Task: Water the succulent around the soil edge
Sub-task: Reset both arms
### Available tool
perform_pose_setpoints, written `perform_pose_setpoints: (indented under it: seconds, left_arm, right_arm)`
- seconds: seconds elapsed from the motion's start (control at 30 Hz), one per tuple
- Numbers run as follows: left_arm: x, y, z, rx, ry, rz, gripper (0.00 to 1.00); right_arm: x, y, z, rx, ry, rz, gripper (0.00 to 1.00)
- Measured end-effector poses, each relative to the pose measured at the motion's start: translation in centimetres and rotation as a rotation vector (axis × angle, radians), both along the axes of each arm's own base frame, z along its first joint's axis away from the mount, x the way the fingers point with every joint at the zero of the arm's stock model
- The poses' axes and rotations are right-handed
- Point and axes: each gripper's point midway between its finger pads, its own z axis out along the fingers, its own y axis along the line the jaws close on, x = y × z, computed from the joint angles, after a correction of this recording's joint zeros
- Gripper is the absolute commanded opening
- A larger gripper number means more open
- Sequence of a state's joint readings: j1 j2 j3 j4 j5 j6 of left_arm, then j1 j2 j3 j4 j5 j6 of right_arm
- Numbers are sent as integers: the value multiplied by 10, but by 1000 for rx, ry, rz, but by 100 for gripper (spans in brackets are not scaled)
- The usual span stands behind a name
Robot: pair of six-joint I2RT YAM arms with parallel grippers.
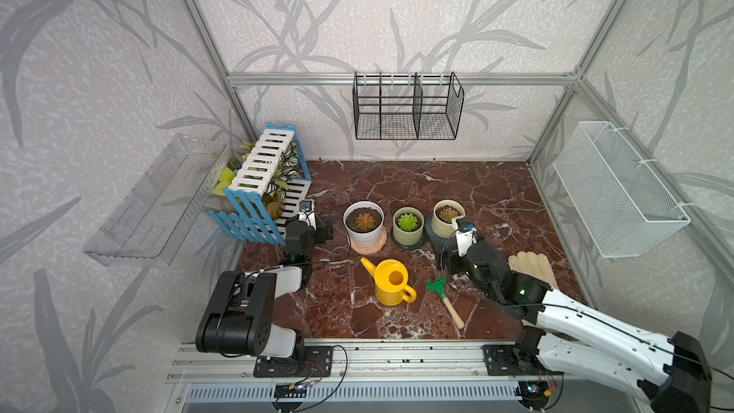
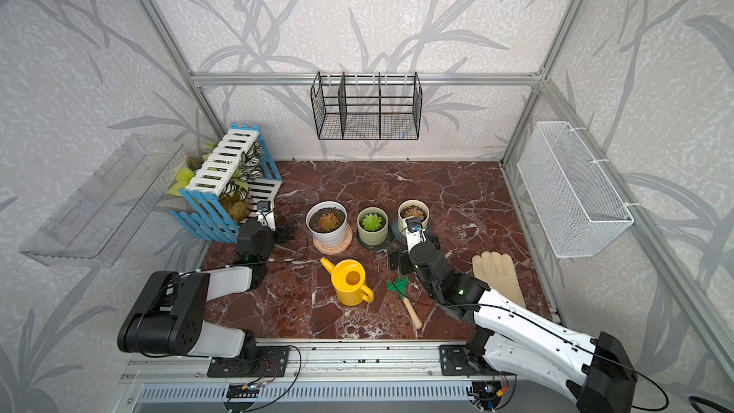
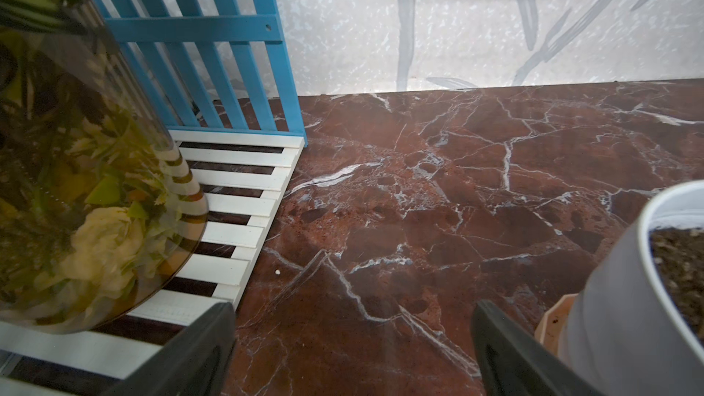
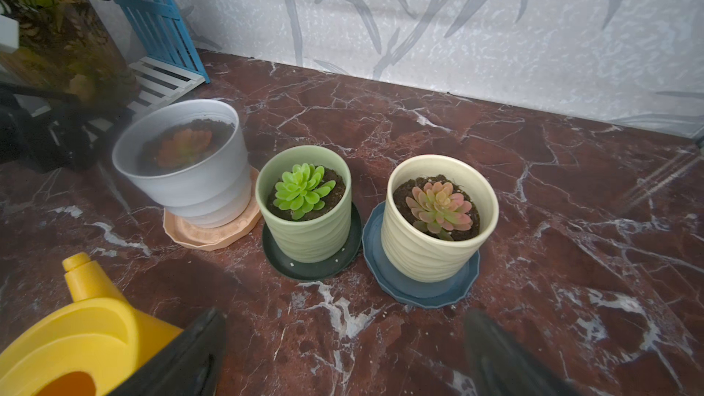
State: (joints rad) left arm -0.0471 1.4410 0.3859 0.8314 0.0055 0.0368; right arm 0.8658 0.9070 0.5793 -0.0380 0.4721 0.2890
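A yellow watering can [image 1: 391,282] is being shown standing upright toward the front of the bench [image 1: 456,184], midway across, gripped by nothing. Behind it, three succulents are being displayed in a row on saucers: white pot [image 1: 364,222], green pot [image 1: 408,226], cream pot [image 1: 445,218]. The left claw [image 3: 352,310] is being held wide open and empty beside the white pot. The right claw [image 4: 344,314] is being held wide open and empty in front of the cream pot. A rake [image 1: 441,292] and a glove [image 1: 530,268] are being shown lying nearer the right edge.

Watering can [image 1: 391,282]: smooth glossy yellow plastic. Bench [image 1: 456,188]: polished red-brown marble look. Green pot [image 4: 308,230] and cream pot [image 4: 426,253]: ribbed, matt glaze. Rake [image 1: 445,299]: green plastic head, bare wood handle. Wall basket [image 1: 417,107]: black wire metal.
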Motion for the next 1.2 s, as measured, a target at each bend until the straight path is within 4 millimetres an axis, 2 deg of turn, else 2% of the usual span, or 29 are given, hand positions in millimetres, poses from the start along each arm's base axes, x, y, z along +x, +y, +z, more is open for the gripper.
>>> perform_pose_setpoints:
  seconds: [0.2,0.33,0.53,0.63,0.7,0.83,0.9,1.0,1.13,1.2]
  left_arm:
    - [-4,-4,2,4,-21,-38,100]
    - [-16,-1,-1,13,-63,-15,100]
    - [-18,12,-8,18,-97,59,100]
    - [-19,16,-6,17,-111,83,100]
    - [-19,19,-2,12,-126,104,100]
    - [-19,24,0,10,-138,131,100]
    - [-19,25,2,11,-143,139,100]
    - [-19,26,2,11,-146,142,100]
    - [-19,26,3,12,-148,145,100]
    - [-19,26,3,12,-148,146,100]
  right_arm:
    - [4,-7,6,33,-15,-28,99]
    - [4,-7,6,34,-14,-23,99]
    - [7,-6,12,5,-55,-9,99]
    - [17,-16,18,-29,-104,-48,99]
    - [32,-35,21,-53,-131,-125,99]
    - [67,-107,19,-76,-142,-373,99]
    - [78,-137,15,-80,-158,-468,99]
    - [89,-165,-6,-112,-150,-535,99]
    - [101,-191,-52,-172,-79,-567,99]
    - [101,-199,-71,-193,-44,-567,99]
